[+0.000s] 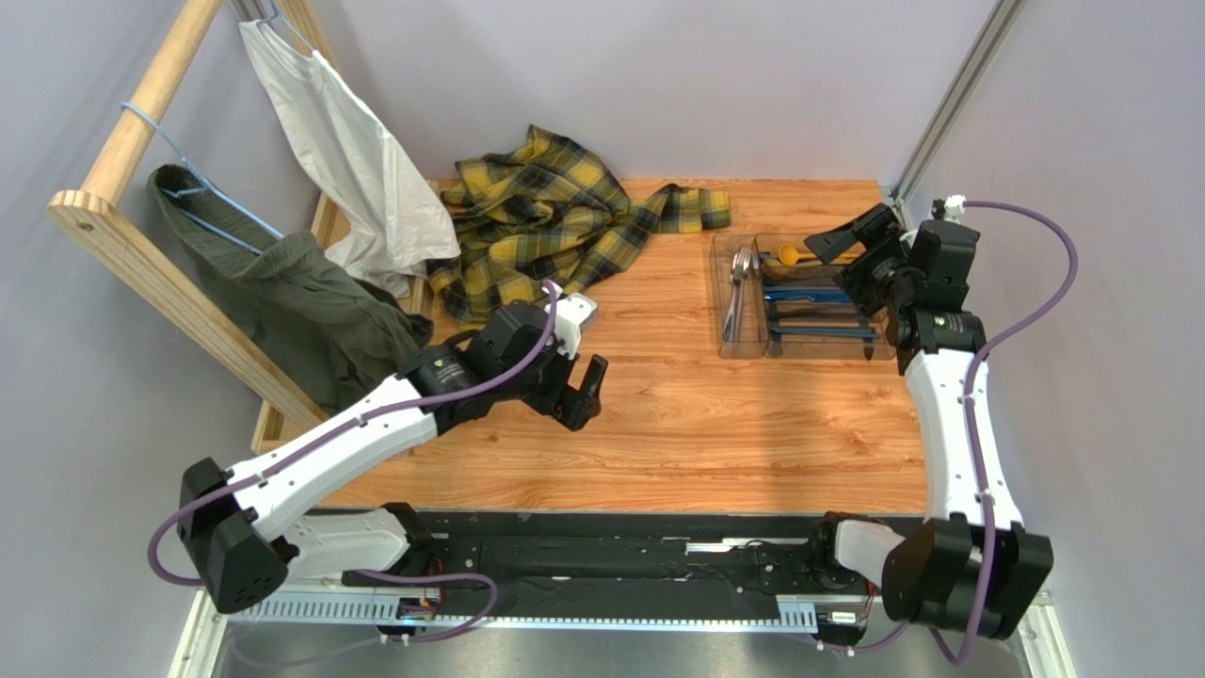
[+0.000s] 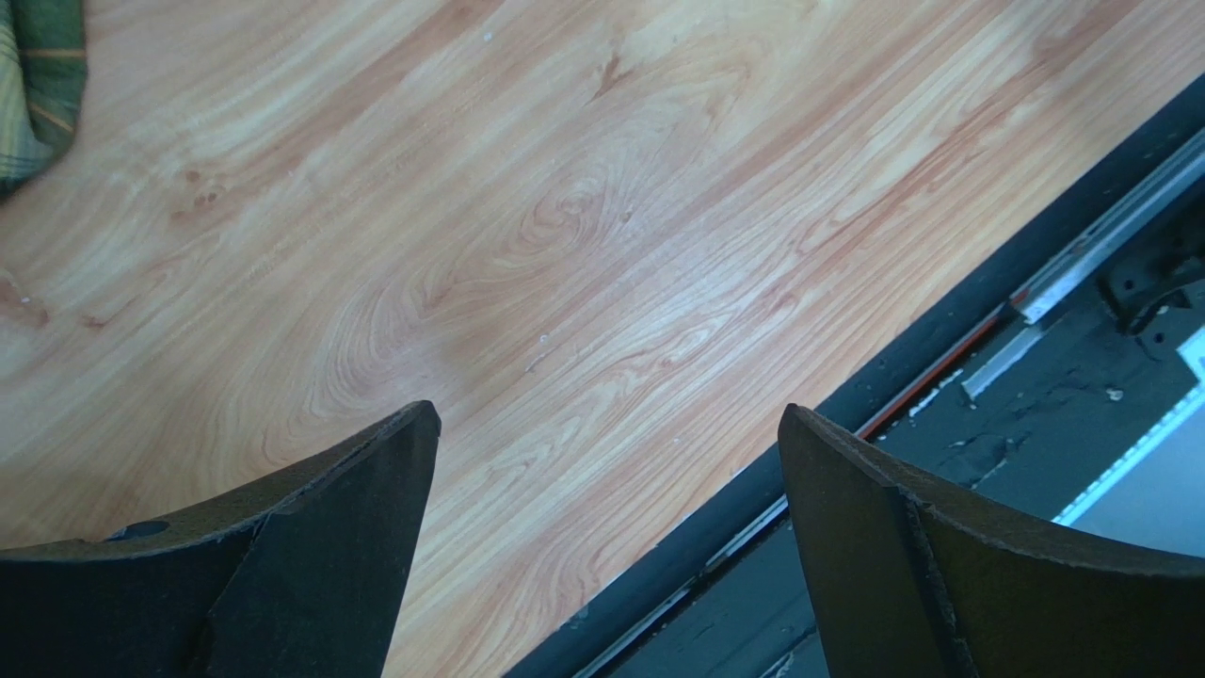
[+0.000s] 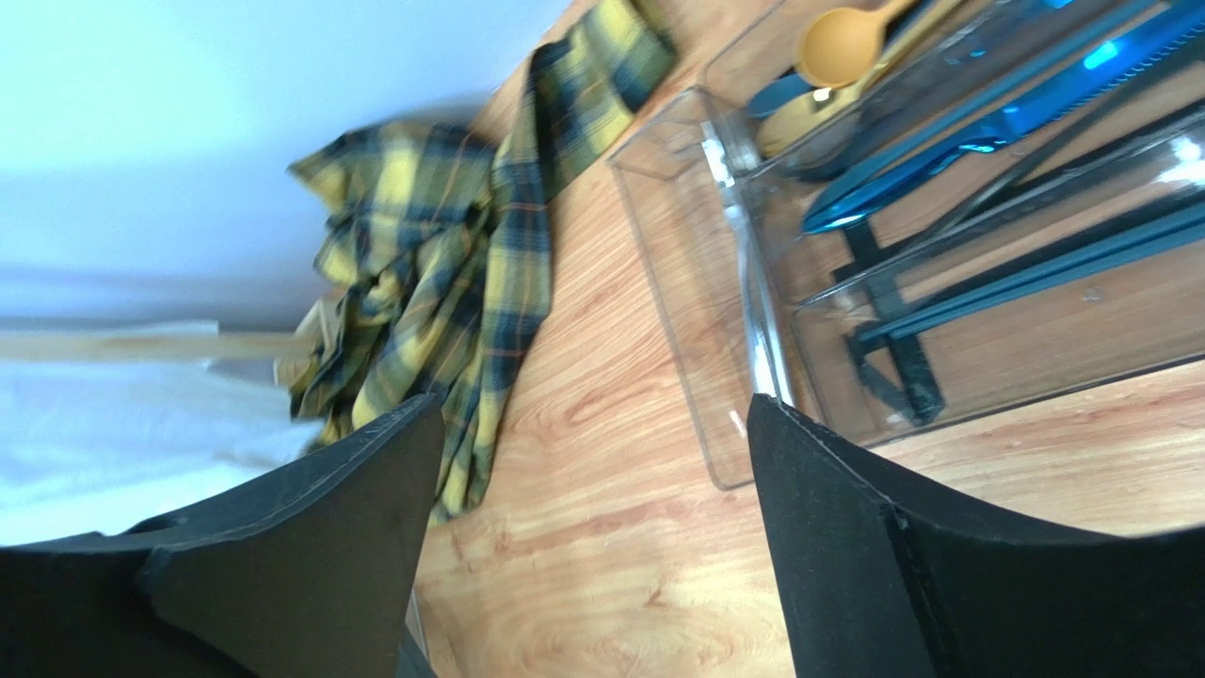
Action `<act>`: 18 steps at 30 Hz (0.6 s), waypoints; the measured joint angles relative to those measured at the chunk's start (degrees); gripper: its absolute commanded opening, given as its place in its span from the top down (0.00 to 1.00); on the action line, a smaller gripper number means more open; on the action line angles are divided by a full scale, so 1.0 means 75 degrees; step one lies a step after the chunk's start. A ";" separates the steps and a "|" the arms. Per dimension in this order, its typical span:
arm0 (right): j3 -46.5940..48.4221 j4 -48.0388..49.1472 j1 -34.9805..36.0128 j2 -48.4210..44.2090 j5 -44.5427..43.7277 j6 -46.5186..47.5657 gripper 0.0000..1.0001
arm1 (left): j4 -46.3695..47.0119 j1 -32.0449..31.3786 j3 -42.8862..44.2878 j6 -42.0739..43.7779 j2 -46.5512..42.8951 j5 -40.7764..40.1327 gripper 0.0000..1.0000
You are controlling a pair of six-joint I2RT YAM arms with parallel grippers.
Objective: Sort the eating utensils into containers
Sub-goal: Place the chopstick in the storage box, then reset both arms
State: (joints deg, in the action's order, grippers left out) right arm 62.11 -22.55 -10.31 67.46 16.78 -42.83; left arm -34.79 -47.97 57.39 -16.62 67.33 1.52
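Hanging near the clear tray [image 3: 693,283] of cutlery [image 3: 990,127], the right gripper [image 3: 587,424] stood wide open, holding nothing; the left gripper [image 2: 608,424] gaped empty above the table [image 2: 566,212].

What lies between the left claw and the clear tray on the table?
Nothing: in the top view, only bare wooden tabletop stretches from the left claw to the clear tray.
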 measured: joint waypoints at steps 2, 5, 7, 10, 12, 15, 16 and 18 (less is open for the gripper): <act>0.0015 -0.0160 0.0254 -0.0344 -0.0032 0.0117 0.11 | -0.0023 0.0000 0.0000 -0.0017 -0.0312 0.0017 0.01; 0.0012 -0.0411 0.0533 -0.0807 -0.0050 0.0274 0.09 | -0.0026 0.0000 0.0003 -0.0061 -0.0676 0.0047 0.01; -0.0023 -0.0525 0.0600 -0.1096 -0.0015 0.0303 0.07 | -0.0032 0.0000 0.0006 -0.0117 -0.0886 0.0047 0.01; -0.0265 -0.0679 0.0635 -0.1652 0.0015 0.0335 0.05 | -0.0035 0.0000 0.0006 -0.0219 -0.1271 0.0044 0.01; -0.0504 -0.0877 0.0673 -0.2095 0.0035 0.0361 0.02 | -0.0032 0.0000 0.0006 -0.0274 -0.1402 0.0041 0.01; -0.0915 -0.1151 0.0740 -0.2766 0.0125 0.0417 0.01 | -0.0023 0.0000 0.0006 -0.0382 -0.1702 0.0041 0.01; -0.1014 -0.1297 0.0764 -0.2964 0.0143 0.0446 0.00 | -0.0023 0.0000 0.0003 -0.0420 -0.1824 0.0038 0.01; -0.1163 -0.1562 0.0801 -0.3334 0.0166 0.0510 0.00 | -0.0020 0.0000 0.0000 -0.0490 -0.2008 0.0032 0.01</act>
State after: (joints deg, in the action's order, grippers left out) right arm 53.39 -34.26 -4.29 42.46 18.02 -39.00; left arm -34.94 -47.97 57.39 -20.29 52.27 1.76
